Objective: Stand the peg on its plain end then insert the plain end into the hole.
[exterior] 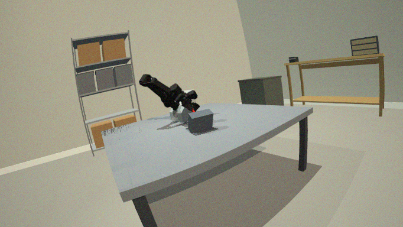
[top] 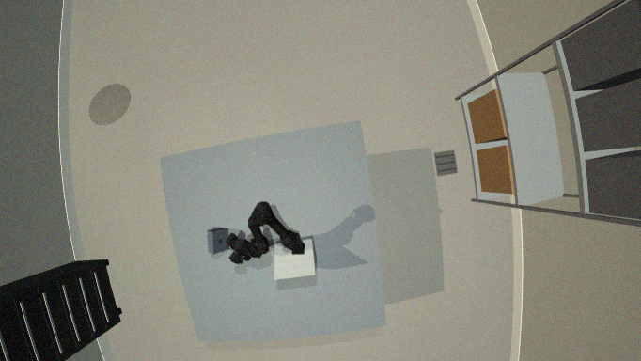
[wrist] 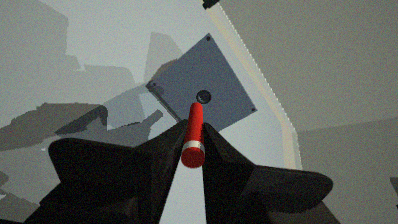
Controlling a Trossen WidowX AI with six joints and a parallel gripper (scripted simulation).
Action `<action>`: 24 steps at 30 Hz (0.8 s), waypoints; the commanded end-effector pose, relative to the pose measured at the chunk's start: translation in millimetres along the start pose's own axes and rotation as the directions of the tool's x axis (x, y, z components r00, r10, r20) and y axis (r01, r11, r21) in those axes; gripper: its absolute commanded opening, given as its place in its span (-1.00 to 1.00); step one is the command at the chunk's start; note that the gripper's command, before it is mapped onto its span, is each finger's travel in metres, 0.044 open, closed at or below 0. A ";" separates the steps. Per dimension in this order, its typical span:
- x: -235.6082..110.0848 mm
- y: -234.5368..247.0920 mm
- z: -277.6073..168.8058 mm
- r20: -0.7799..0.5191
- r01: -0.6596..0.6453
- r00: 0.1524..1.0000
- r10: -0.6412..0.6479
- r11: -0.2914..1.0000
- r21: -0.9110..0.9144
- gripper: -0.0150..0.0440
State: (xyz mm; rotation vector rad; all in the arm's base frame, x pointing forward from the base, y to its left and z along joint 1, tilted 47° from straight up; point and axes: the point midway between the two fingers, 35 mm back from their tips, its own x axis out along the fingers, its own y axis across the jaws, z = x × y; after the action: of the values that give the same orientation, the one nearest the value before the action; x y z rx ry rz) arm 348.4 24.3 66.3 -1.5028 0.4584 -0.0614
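Observation:
The red peg (wrist: 195, 127) is between the fingertips of my gripper (wrist: 195, 125), which is shut on it. Its white-banded end is toward the wrist camera and its plain end points away, toward the panel. A bit of red also shows at the fingertips in the exterior view (exterior: 194, 110). The grey sloped panel (wrist: 227, 80) (top: 212, 241) (exterior: 201, 122) stands on the table. Its round dark hole (wrist: 203, 96) (top: 221, 241) shows just beyond the peg's plain end in the wrist view. The peg is outside the hole; the exact gap is hard to tell.
The blue-grey table (top: 263, 155) (exterior: 153, 159) carries the panel and the arm. The arm (top: 263, 218) (exterior: 159, 90) reaches from a white base block (top: 294, 268) toward the panel. Dark screws sit at the panel's corners. Shelves and a bench stand away from the table.

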 end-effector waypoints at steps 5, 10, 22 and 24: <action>6.9 0.5 -1.3 0.013 0.018 1.000 -0.018 1.000 -0.014 -0.49; 10.0 -0.6 -1.7 0.021 0.033 0.999 -0.033 0.999 -0.017 -0.49; 14.7 -2.0 -2.9 0.035 0.059 0.998 -0.059 0.998 -0.013 -0.49; 15.5 -2.1 -3.2 0.038 0.064 0.997 -0.064 0.998 -0.012 -0.49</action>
State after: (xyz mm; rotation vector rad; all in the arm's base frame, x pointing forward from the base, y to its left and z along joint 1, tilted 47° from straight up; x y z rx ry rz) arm 360.8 18.7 67.6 -1.5223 0.3828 -0.0818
